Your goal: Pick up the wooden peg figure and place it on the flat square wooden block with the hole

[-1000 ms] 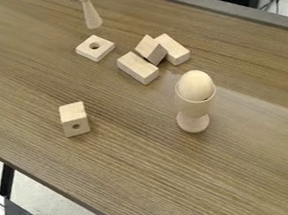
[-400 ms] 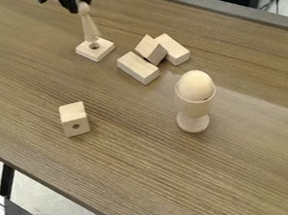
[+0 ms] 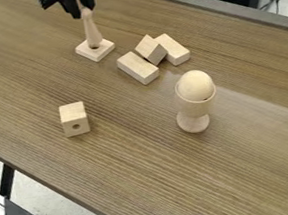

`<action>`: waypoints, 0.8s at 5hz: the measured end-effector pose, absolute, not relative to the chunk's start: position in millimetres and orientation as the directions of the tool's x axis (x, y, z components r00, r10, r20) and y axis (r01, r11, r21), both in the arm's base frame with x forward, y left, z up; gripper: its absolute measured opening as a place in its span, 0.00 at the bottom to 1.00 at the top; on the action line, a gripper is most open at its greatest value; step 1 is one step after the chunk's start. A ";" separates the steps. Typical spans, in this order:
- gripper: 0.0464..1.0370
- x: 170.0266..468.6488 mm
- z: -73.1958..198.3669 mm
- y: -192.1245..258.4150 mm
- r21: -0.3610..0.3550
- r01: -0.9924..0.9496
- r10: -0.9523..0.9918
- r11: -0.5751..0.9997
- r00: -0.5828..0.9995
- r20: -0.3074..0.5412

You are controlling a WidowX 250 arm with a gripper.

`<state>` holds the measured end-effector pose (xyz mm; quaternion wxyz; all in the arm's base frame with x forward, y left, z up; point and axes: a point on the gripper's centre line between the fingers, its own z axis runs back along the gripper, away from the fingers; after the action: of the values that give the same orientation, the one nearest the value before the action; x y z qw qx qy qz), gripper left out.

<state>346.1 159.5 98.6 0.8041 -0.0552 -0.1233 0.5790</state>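
At the top left, the black gripper point(image 3: 83, 7) is shut on the knobbed top of a pale wooden peg point(image 3: 92, 30). The peg stands nearly upright, its wide end down, over a flat square wooden block point(image 3: 99, 54) with a round hole. Its lower end overlaps the hole; whether it touches the block, I cannot tell.
Right of the square block lie a rectangular block point(image 3: 138, 68), a tilted block point(image 3: 151, 49) and another block point(image 3: 174, 49). A holed block point(image 3: 73, 120) stands at left. A wooden cup point(image 3: 193, 109) holds an egg point(image 3: 195, 84) right of centre.
Gripper and peg have come down the view from the top edge, and the peg's lower end has gone from behind the square block to over its hole. The blocks and cup have stayed put.
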 end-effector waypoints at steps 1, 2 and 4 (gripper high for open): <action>0.24 343.7 94.1 159.6 -0.216 -0.916 0.938 0.339 0.313 0.148; 0.24 343.3 92.5 159.5 -0.216 -0.910 0.932 0.355 0.325 0.159; 0.24 344.4 94.0 159.9 -0.239 -0.895 0.922 0.377 0.338 0.192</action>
<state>344.4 159.9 94.0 0.8165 -0.0451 -0.1482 0.5561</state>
